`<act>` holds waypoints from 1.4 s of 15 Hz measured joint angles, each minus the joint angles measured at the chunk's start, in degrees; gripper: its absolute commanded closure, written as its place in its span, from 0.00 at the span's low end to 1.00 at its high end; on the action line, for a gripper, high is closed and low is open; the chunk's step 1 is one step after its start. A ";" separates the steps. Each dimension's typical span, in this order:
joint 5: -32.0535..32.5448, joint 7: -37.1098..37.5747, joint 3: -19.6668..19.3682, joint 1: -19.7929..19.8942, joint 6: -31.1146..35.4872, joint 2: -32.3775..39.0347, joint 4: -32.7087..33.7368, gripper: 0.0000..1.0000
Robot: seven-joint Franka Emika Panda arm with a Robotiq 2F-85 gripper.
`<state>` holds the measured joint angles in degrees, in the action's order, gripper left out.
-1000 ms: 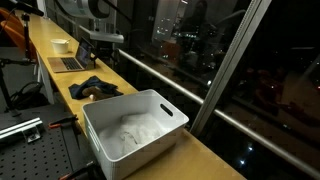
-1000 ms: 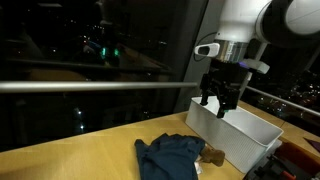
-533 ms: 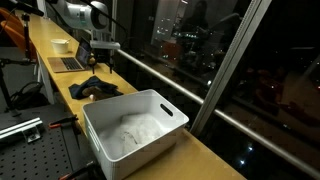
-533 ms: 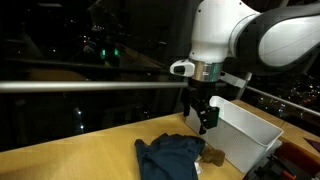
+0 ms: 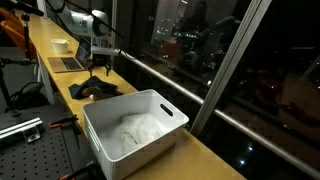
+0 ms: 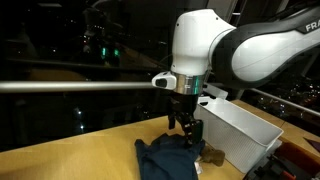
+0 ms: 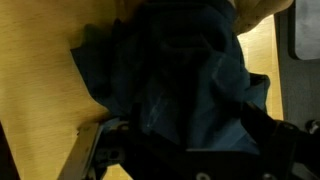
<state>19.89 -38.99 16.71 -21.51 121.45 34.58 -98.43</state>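
Beside the white bin point(image 6: 250, 135), a crumpled dark blue cloth point(image 6: 170, 155) is lying on the wooden table point(image 6: 70, 155). Your gripper point(image 6: 190, 128) is hovering just above it, jaws spread, empty. Probably a garment: soft, light, floppy; pinch a raised central fold.

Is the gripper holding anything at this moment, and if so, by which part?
Nothing is held. The gripper is open over the crumpled dark blue cloth on the wooden table, with no fabric pinched between its fingers.
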 measured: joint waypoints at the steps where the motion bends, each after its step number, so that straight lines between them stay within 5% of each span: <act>1: -0.56 -0.40 0.07 0.14 0.03 0.59 0.27 0.00; 6: -3.61 -2.34 0.12 0.66 0.16 3.15 0.91 0.00; 7: -4.07 -2.57 0.13 0.72 0.18 3.68 1.04 0.25; 8: -4.61 -2.60 0.14 0.80 0.18 4.16 1.22 0.26; 17: -8.65 -2.61 0.51 4.03 0.40 4.81 1.96 0.95; 21: -11.04 -2.77 1.33 6.77 3.04 3.00 -0.02 0.98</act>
<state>8.85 -41.76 18.04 -14.74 124.50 37.58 -98.46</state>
